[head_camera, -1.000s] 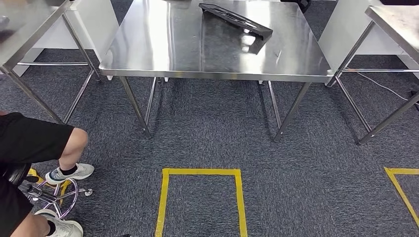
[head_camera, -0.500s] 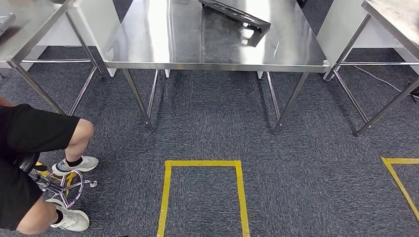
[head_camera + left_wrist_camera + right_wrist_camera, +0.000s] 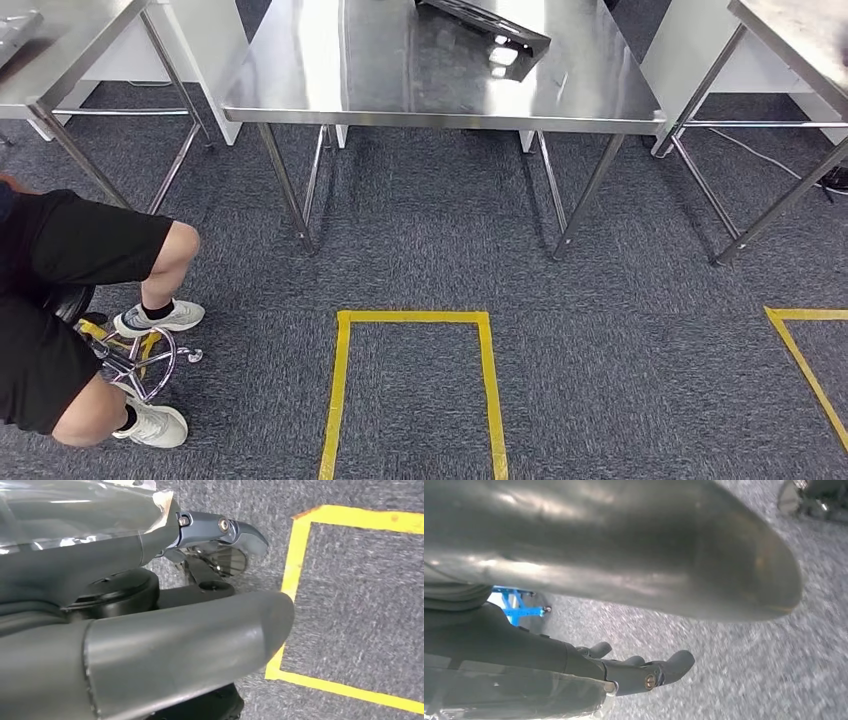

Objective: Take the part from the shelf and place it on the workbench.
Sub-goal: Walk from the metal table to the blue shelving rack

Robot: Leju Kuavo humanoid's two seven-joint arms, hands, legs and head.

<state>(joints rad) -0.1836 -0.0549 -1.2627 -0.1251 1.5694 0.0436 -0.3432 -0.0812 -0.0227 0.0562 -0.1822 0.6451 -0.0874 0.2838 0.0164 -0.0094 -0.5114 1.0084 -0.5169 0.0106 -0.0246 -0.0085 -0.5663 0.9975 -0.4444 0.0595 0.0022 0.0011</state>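
Black part (image 3: 483, 22) lies on the steel surface (image 3: 400, 85), well apart from both | left robot hand (image 3: 150, 605) hangs empty above carpet, fingers (image 3: 225, 530) apart | right robot hand (image 3: 614, 605) likewise empty, fingers (image 3: 664, 670) loosely spread.

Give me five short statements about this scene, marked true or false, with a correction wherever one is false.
1. A long black plastic part lies on the shiny stainless-steel workbench. True.
2. The black part lies on the grey carpet inside the yellow tape rectangle. False: it lies on the workbench, and bare carpet shows inside the tape.
3. A person in black shorts and white sneakers sits on a chrome-based stool at the left. True.
4. The left hand holds the black part. False: it hangs over the carpet and holds nothing.
5. The right hand rests on the workbench. False: it hangs over the carpet with nothing in it.
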